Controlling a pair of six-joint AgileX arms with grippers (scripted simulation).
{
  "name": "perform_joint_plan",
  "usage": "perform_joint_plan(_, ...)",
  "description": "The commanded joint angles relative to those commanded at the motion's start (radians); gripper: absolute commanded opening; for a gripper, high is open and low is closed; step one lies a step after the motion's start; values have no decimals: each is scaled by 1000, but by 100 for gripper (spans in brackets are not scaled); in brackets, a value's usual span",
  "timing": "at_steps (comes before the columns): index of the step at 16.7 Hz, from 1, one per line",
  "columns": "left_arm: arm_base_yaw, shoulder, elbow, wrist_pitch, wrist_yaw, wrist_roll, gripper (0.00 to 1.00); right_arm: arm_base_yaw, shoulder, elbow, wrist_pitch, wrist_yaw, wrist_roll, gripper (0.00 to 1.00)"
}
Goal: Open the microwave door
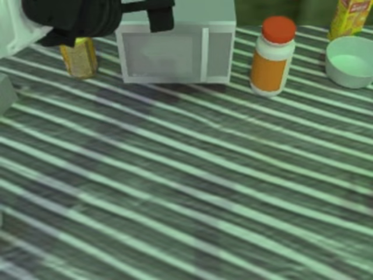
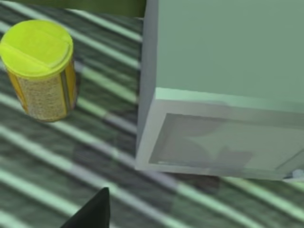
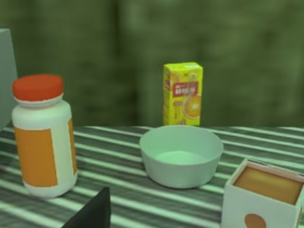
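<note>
The microwave (image 1: 175, 41) stands at the back of the table, left of centre, with its windowed microwave door (image 1: 163, 56) flush against the front and the narrow control strip (image 1: 220, 55) to the door's right. My left gripper (image 1: 160, 14) hangs over the oven's top left part, touching nothing. The left wrist view looks down on the oven's top (image 2: 228, 47) and the door (image 2: 223, 142); one dark finger (image 2: 95, 213) shows, with bare space beside it. My right arm is outside the top view; one of its fingers (image 3: 95, 211) shows over the table, holding nothing.
A yellow-lidded jar (image 1: 78, 56) stands just left of the microwave. To the oven's right are an orange bottle with a red cap (image 1: 272, 55), a white bowl (image 1: 349, 61) and a yellow juice carton (image 1: 349, 17). A white box with an orange top (image 3: 263, 194) sits near the right gripper.
</note>
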Motion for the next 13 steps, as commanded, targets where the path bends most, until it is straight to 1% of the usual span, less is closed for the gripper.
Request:
perform_joint_plan(4,-102,333,289,-104,-62,-87,100,0,0,0,0,0,0,100)
perform_joint_plan(7,-153,496,426,-153,-90,-130,100,0,0,0,0,0,0,100)
perform_joint_plan(10,-176,562,483,-174,-102,-149,100,0,0,0,0,0,0,100)
perform_joint_plan(13,-177,564,484,-174,-102,-149,100,0,0,0,0,0,0,100)
